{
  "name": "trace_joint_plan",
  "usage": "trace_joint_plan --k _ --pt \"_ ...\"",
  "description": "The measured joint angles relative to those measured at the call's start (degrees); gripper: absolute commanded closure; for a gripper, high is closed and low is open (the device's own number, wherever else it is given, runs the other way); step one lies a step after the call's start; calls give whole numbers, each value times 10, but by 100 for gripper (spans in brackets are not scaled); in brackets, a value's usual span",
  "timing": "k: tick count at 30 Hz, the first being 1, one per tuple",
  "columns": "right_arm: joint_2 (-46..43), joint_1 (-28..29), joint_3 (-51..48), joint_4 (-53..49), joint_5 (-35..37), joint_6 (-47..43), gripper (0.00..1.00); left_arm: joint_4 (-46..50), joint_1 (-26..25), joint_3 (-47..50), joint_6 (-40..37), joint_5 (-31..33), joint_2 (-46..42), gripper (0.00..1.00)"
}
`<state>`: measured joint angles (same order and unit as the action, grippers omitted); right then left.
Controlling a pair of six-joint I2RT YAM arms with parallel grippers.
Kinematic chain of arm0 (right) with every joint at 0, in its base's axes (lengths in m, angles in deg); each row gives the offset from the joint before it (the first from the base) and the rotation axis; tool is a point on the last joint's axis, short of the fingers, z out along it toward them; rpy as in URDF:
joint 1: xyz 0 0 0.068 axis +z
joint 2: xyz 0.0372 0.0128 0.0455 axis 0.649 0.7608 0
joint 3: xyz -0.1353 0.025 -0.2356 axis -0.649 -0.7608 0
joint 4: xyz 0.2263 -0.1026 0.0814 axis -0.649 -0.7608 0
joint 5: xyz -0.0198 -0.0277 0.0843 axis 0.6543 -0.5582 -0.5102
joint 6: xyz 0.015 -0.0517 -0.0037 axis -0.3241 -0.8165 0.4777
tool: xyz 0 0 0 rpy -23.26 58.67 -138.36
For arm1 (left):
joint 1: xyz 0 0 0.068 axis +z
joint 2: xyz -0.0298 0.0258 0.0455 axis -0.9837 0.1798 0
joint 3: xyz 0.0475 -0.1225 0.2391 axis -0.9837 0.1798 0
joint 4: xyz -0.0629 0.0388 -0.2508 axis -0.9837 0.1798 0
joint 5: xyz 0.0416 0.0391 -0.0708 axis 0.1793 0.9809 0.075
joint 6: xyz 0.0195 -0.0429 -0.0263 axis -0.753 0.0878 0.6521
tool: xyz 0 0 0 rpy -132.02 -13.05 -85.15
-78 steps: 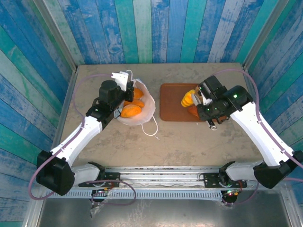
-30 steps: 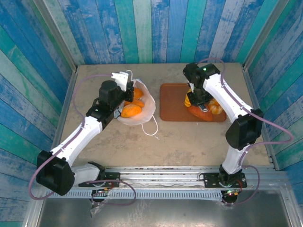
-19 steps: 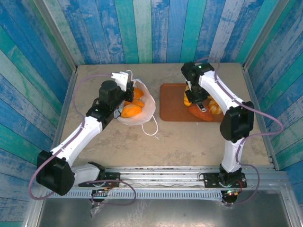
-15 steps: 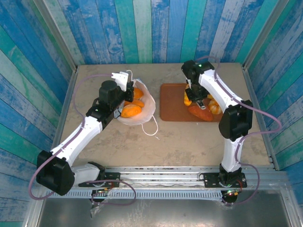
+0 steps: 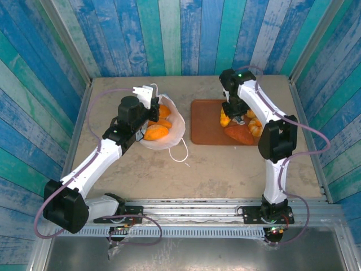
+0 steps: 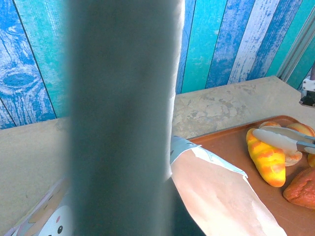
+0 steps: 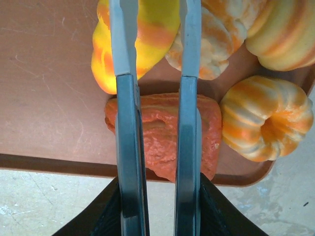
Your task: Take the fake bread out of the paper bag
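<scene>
Blurred L claw finger [image 6: 123,118] hides paper bag [image 6: 216,196] partly.

No readable text — none anywhere.

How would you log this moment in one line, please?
left gripper at bag rim | right gripper open above tray | bread in bag

Brown flat tray [image 5: 203,121] on the right half of a beige table [image 5: 225,169]. Blue and teal plank walls [image 5: 186,34] on three sides, metal rail [image 5: 192,217] along the near edge.
</scene>
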<state>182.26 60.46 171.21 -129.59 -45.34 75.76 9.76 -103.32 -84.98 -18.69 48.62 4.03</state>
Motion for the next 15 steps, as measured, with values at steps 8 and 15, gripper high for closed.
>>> trace_joint_plan --k 8,15 --pt "13 -3 14 14 -12 -9 61 0 0 0 0 0 0 100" --pt "14 -12 17 14 -13 -9 58 1 0 -1 0 -3 0 100"
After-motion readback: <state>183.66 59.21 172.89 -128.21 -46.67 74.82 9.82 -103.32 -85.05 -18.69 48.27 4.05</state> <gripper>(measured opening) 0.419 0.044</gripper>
